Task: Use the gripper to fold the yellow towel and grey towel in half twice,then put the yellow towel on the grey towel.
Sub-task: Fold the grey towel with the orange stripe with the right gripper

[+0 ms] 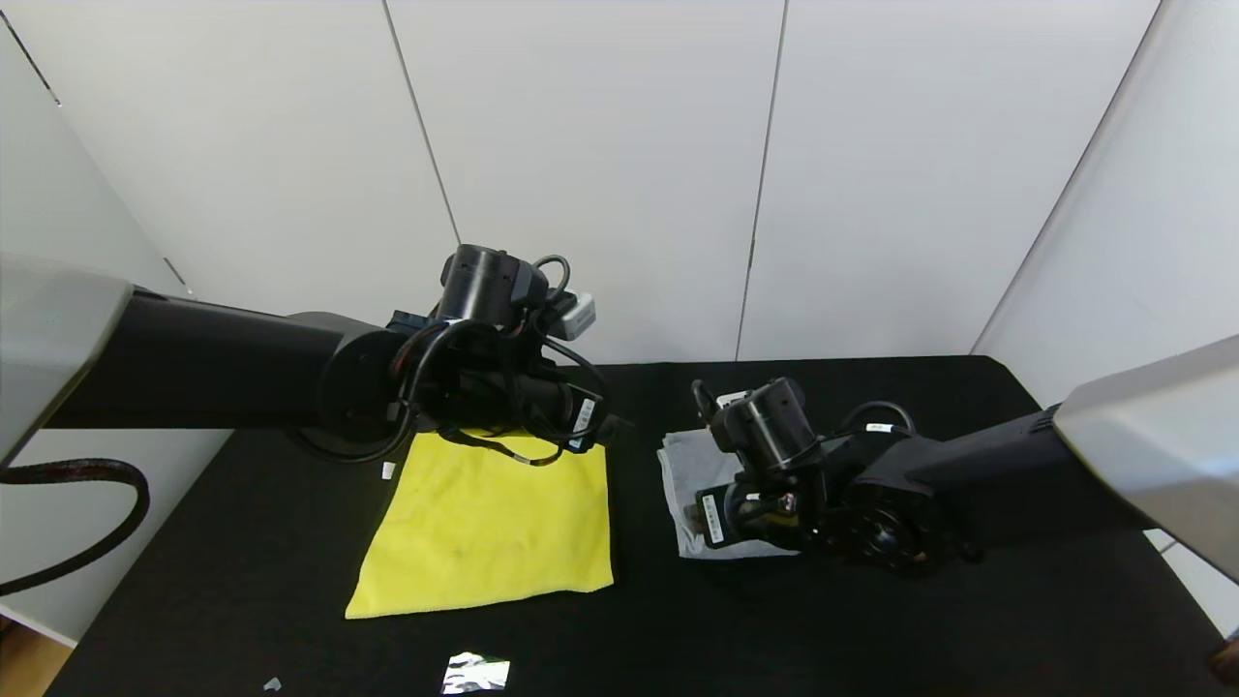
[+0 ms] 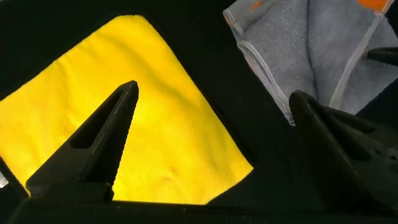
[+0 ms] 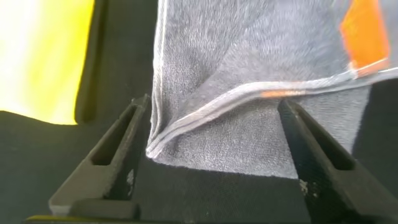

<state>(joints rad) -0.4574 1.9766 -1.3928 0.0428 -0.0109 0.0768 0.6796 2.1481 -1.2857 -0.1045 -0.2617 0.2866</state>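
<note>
A scrap of silver foil (image 1: 475,672) lies at the bottom centre on the black table (image 1: 871,639). One yellow towel (image 1: 489,523) lies flat left of centre; one grey towel (image 1: 689,465), folded with an orange mark, sits right of centre. The right gripper (image 3: 211,146) stands released, straddling a grey corner. The left gripper (image 2: 211,124) hangs spread over the yellow towel's far edge. Arm labels are unreadable.

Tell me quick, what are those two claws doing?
Left gripper: open, empty, above the yellow towel.
Right gripper: open, over the grey towel.
</note>
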